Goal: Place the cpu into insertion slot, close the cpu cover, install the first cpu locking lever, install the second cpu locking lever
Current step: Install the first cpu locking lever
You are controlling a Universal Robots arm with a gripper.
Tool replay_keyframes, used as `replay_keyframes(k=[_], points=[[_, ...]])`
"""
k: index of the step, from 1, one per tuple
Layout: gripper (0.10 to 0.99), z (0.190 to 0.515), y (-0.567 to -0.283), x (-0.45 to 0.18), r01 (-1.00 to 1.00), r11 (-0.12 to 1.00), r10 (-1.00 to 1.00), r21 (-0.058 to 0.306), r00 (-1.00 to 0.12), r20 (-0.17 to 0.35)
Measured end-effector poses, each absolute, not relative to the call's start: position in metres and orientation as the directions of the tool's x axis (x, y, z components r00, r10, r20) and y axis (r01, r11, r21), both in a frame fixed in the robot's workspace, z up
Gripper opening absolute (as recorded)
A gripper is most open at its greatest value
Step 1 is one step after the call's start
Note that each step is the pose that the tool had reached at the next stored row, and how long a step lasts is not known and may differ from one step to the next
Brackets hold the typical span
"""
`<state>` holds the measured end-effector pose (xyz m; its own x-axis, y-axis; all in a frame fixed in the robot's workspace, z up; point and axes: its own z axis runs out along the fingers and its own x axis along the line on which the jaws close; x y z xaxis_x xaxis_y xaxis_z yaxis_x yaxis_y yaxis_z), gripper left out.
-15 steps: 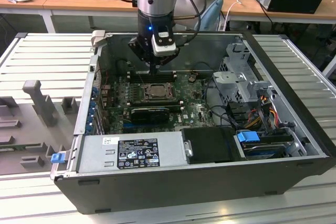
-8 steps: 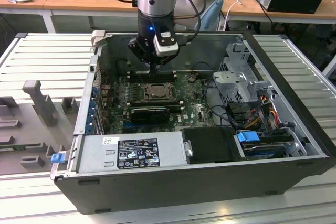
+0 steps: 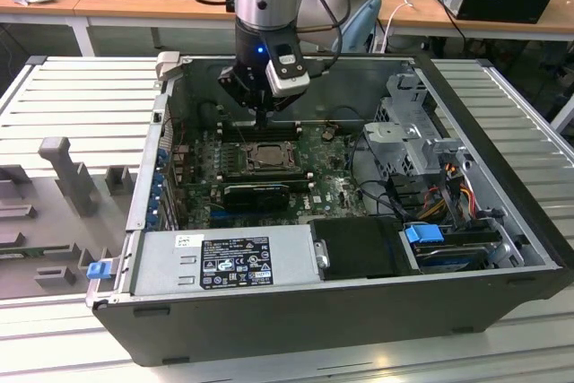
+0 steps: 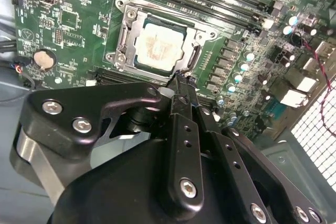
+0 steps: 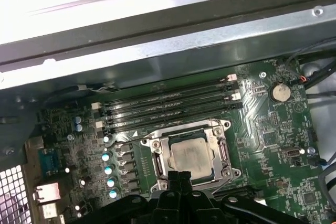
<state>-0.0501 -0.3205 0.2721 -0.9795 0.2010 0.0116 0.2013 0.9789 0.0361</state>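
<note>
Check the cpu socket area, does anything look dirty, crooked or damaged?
The cpu sits square under the cpu cover, but its metal top looks blotchy and stained tan. Nothing else stands out.

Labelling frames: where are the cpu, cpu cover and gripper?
cpu [image 4: 155,45]: second wrist view, centre of its metal top.
cpu cover [image 4: 128,32]: second wrist view, a side bar of its frame.
gripper [image 4: 182,79]: second wrist view, between its fingertips.

Exterior view high over the case [image 3: 314,320]; opposed wrist views, both close above the cpu [image 4: 157,43] [image 5: 190,156].
</note>
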Motion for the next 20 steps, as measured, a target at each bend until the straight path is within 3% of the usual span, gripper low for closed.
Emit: replay_keyframes(k=[12,20], points=[[0.106,0.2713,-0.3204,-0.0546,0.104,0.994,0.104,0.036,-0.994,0.012],[0.106,0.2706,-0.3205,-0.0556,-0.064,0.997,-0.064,0.036,-0.998,0.012]])
